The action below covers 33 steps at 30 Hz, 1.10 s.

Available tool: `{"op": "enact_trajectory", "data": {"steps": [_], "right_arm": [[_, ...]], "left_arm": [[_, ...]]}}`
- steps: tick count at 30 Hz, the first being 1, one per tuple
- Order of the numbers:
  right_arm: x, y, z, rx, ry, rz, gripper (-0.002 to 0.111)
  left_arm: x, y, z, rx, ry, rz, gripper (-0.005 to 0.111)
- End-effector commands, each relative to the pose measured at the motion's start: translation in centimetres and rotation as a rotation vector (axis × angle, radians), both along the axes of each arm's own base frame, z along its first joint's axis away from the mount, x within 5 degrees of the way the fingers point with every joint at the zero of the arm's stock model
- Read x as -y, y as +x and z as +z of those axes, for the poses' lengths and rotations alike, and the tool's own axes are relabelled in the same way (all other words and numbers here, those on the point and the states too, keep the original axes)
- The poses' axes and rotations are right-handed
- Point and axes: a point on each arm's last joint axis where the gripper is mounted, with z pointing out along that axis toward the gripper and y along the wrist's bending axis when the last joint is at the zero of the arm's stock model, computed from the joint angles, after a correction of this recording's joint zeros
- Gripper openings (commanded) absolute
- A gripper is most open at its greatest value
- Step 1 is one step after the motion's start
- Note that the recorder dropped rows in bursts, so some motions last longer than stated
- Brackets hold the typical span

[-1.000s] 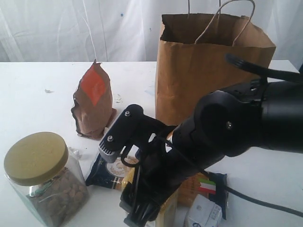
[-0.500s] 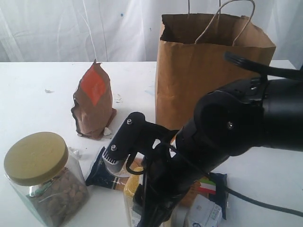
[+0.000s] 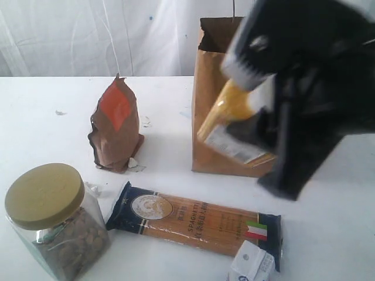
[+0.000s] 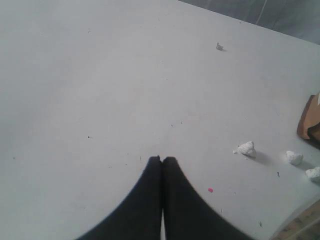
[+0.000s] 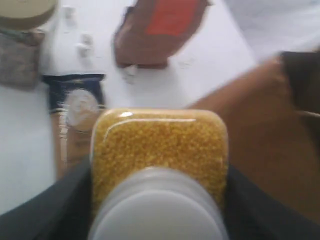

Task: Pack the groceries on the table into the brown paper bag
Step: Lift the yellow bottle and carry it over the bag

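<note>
My right gripper [image 3: 262,126] is shut on the yellow-grain bottle [image 3: 229,117], held tilted in the air in front of the brown paper bag [image 3: 206,134]. In the right wrist view the bottle [image 5: 159,147] with its white cap [image 5: 157,212] sits between the dark fingers [image 5: 62,202], with the bag [image 5: 272,125] beside it. On the table [image 3: 47,117] lie the spaghetti pack [image 3: 193,219], a white carton [image 3: 252,263], a jar of dark contents [image 3: 53,219] and the orange-labelled pouch [image 3: 116,126]. My left gripper [image 4: 162,159] is shut, empty, over bare tabletop [image 4: 100,75].
White crumbs [image 4: 246,148] lie on the table near the left gripper, and more [image 3: 136,164] at the pouch's foot. A white curtain [image 3: 88,35] hangs behind the table. The right arm [image 3: 316,105] hides much of the bag's mouth.
The right gripper closed on the yellow-grain bottle at the table's front and lifted it up in front of the bag. The spaghetti pack and carton are uncovered now.
</note>
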Motion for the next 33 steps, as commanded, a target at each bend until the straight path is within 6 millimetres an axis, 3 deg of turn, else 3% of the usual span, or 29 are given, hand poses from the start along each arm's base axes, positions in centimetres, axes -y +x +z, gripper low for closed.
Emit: {"op": "enact_trajectory", "data": {"steps": [1,3,5,7,10,14,18,27,33], "right_arm": [[7.9,-2.7,5.2,0.288,0.159,-0.322,0.010],[11.5,-4.9,6.4,0.342,0.306,-0.436,0.010],[13.9,-6.6,6.7,0.331,0.442,-0.493,0.010],[15.4,-7.6,6.6,0.283,0.563,-0.568,0.010],[15.9,-7.7,6.4,0.247,0.608,-0.635,0.010],[14.8,-6.5,6.5,0.272,0.561,-0.648,0.008],[13.6,-4.5,7.9,0.390,0.493,-0.724,0.007],[7.1,0.5,11.7,0.459,0.450,-0.651,0.007],[4.1,3.4,11.7,0.452,0.418,-0.630,0.007]], "left_arm": [[0.0,0.0,-0.1,0.006,0.000,-0.005,0.000],[0.0,0.0,-0.1,0.006,0.000,-0.005,0.000],[0.0,0.0,-0.1,0.006,0.000,-0.005,0.000],[0.0,0.0,-0.1,0.006,0.000,-0.005,0.000],[0.0,0.0,-0.1,0.006,0.000,-0.005,0.000],[0.0,0.0,-0.1,0.006,0.000,-0.005,0.000],[0.0,0.0,-0.1,0.006,0.000,-0.005,0.000],[0.0,0.0,-0.1,0.006,0.000,-0.005,0.000],[0.0,0.0,-0.1,0.006,0.000,-0.005,0.000]]}}
